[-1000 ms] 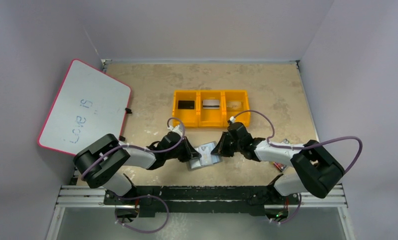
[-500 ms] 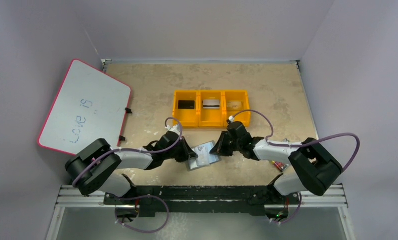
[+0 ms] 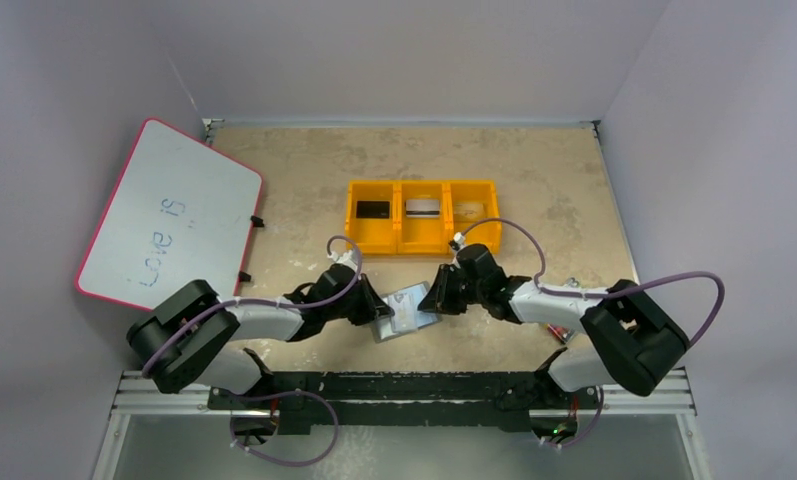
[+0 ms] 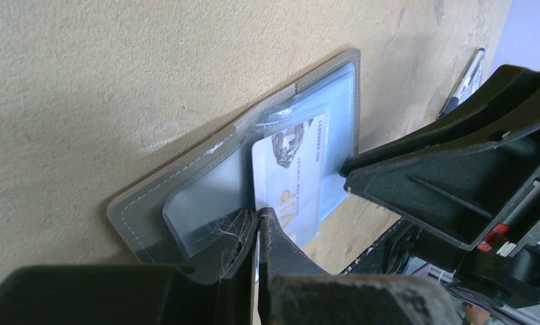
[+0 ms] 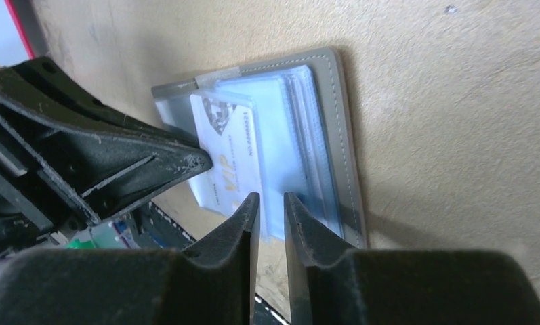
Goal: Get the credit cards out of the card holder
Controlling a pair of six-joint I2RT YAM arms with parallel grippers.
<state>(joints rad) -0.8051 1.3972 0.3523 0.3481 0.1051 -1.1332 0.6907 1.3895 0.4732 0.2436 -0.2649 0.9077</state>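
Observation:
The card holder (image 3: pixel 402 322) lies open on the table between my two grippers, grey outside (image 5: pixel 347 135) and pale blue inside (image 4: pixel 206 196). A white credit card (image 4: pixel 291 176) marked VIP sticks partway out of its pocket (image 5: pixel 230 142). My left gripper (image 3: pixel 379 310) is shut, and its tips (image 4: pixel 259 215) rest at the card's left edge on the holder. They pinch that edge. My right gripper (image 3: pixel 436 297) hovers over the holder's other side, narrowly open (image 5: pixel 272 198) with nothing between its fingers. Three more credit cards lie in the yellow bin: black (image 3: pixel 374 209), silver-white (image 3: pixel 423 207) and beige (image 3: pixel 466 209).
The yellow three-part bin (image 3: pixel 398 230) stands behind the holder. A red-rimmed whiteboard (image 3: pixel 169 215) leans at the left wall. Small pens or crayons (image 3: pixel 559 330) lie near the right arm, and one pen (image 4: pixel 467 74) shows beyond the holder.
My right gripper has parted its fingers from shut. The left arm drew back slightly to the left, and the holder shifted a little left with it.

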